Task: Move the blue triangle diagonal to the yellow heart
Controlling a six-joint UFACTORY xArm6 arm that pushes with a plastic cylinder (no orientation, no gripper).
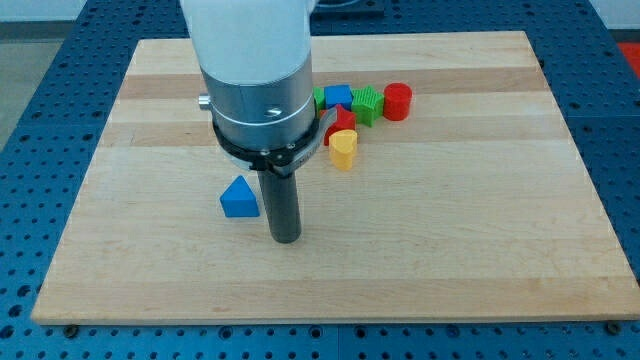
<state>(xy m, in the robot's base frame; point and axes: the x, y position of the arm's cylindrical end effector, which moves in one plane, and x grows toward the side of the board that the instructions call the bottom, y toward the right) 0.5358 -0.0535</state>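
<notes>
The blue triangle (238, 197) lies on the wooden board left of centre. My tip (286, 238) rests on the board just to the triangle's right and a little below it, a small gap apart. The yellow heart (343, 149) lies up and to the right of the triangle, at the lower end of a cluster of blocks. The arm's body hides the board above the tip.
The cluster near the view's top centre holds a red block (343, 123) touching the heart, a blue block (338, 96), a green block (368, 104), a red cylinder (398, 101) and a green piece (319, 99) partly hidden by the arm. The wooden board (480, 240) lies on a blue perforated table.
</notes>
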